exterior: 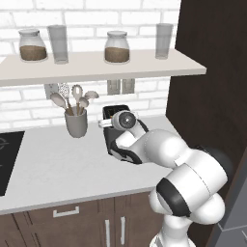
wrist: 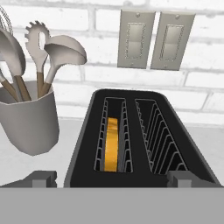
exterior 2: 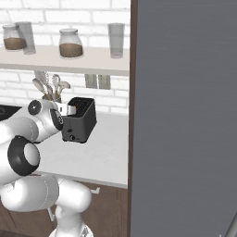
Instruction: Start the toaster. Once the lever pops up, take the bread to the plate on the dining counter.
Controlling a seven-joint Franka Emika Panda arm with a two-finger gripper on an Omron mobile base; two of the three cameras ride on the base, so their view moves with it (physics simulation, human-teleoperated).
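So you're parked right over the toaster (wrist: 142, 140), looking down into both slots from the hand view. The bread (wrist: 112, 144) is sitting deep in the left slot, with just its golden-orange crust edge showing between the wire guides; the right slot is empty. The gripper (wrist: 113, 177) has its fingers spread wide and isn't holding anything. You can see the two dark tips low in the frame, one off either side of the toaster's near end.

From the right base view the toaster sits on the pale kitchen counter (exterior 2: 104, 152), near the back, with the little round knob (exterior 2: 71, 137) low on the face toward you. The grey utensil cup (exterior: 76, 123) with its wooden spoons stands just beside it on the left, and two light switches (wrist: 155, 40) are on the brick behind.

My read: you're at the "start the toaster" step, or waiting on it. I can't make out the lever in any of these views, so I can't tell you whether it's down or up.

If it's not started, you need to find that lever and press it down. If it has popped, drop straight into the left slot and pinch the slice across its thin faces. Watch the cup on the way.
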